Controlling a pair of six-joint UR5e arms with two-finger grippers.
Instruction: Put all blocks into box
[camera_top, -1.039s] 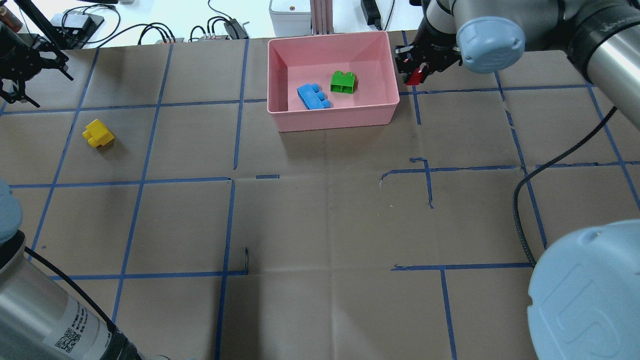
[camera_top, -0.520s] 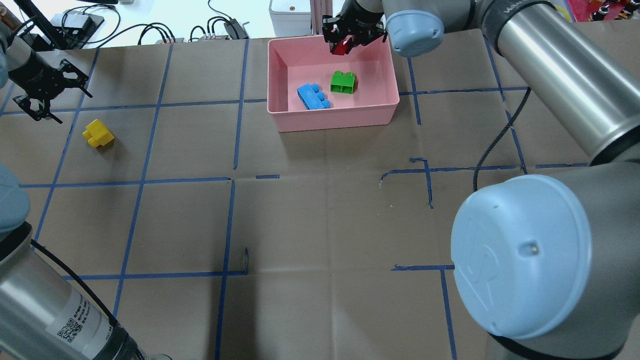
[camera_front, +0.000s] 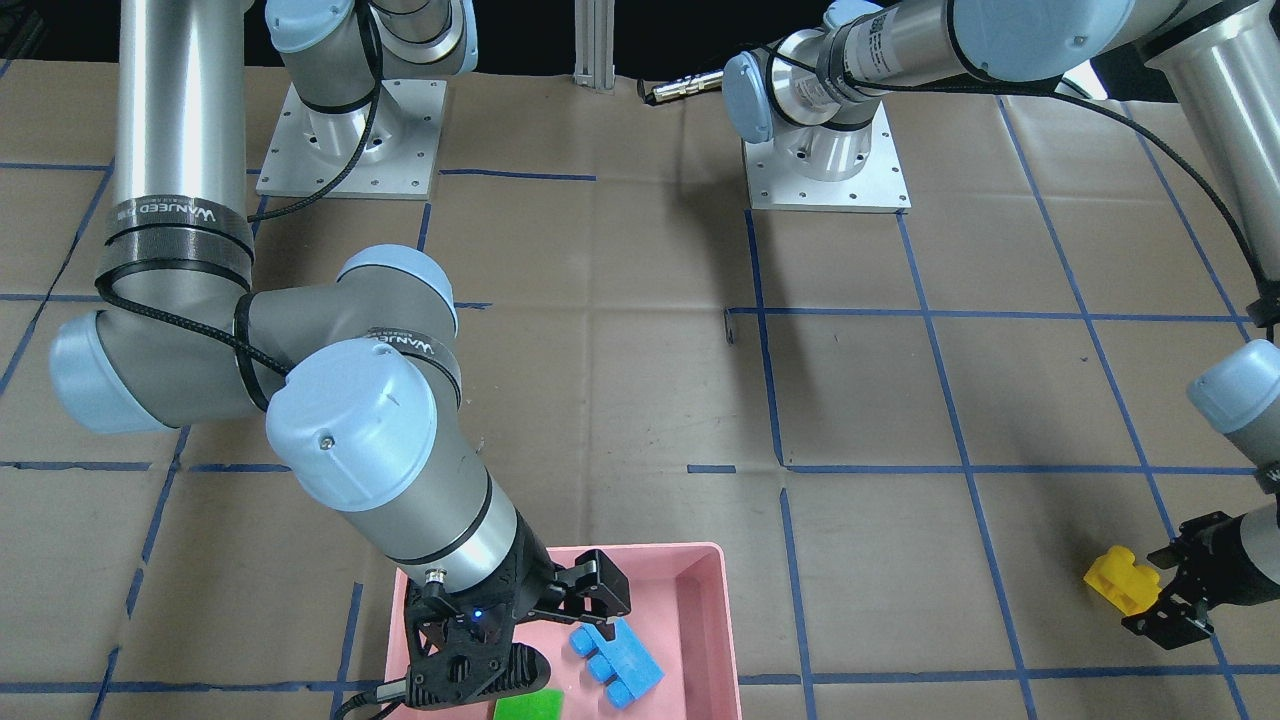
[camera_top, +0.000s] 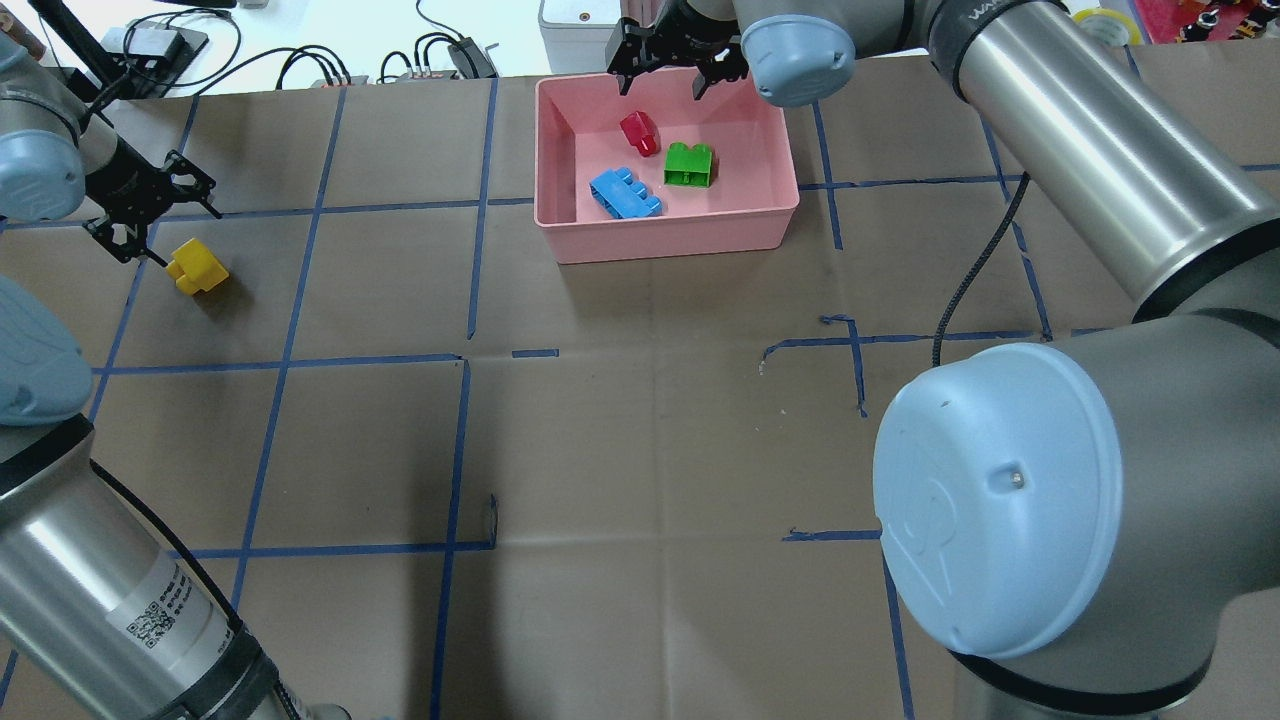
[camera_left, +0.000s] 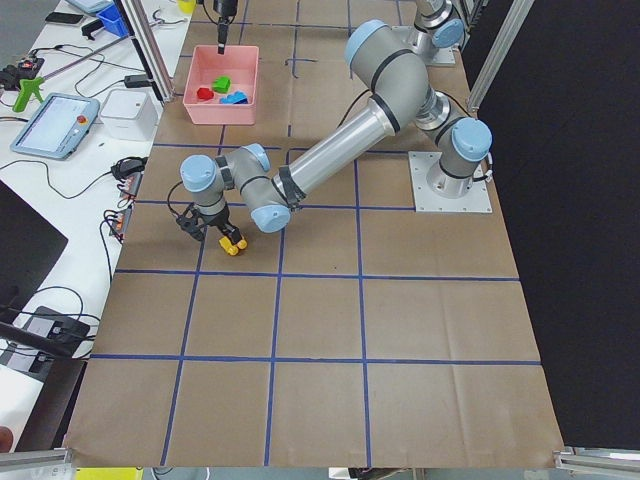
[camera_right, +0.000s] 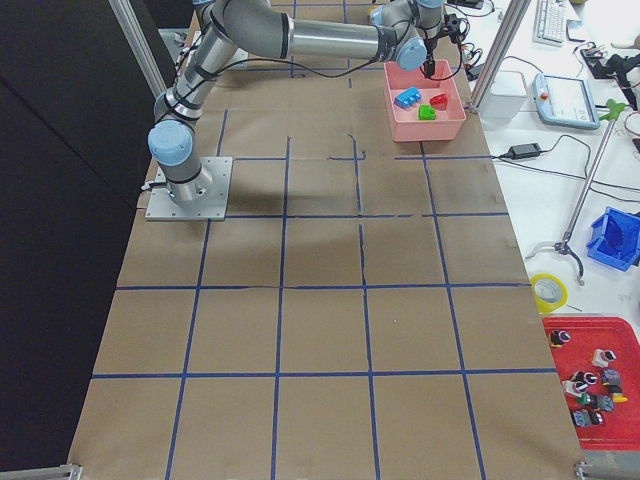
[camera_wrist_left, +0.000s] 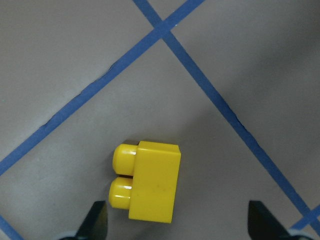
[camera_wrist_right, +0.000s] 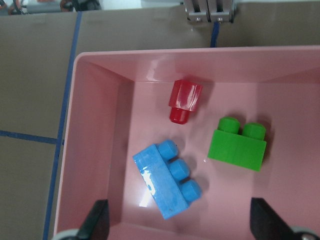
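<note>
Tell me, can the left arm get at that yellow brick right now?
Probably yes: the left gripper hangs open just over the yellow brick, and nothing shows between them in the wrist view.

red brick: released, now lying in box | right tool: jaws parted | left tool: moved beside yellow brick

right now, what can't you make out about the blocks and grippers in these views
- Front-facing view: the red block is out of view below the bottom edge; the green block and the box are cut off by the bottom edge.
- Both side views: what lies in the box is too small to count studs.
- Left wrist view: only the fingertips of the left gripper show, so its height over the yellow block is unclear.
</note>
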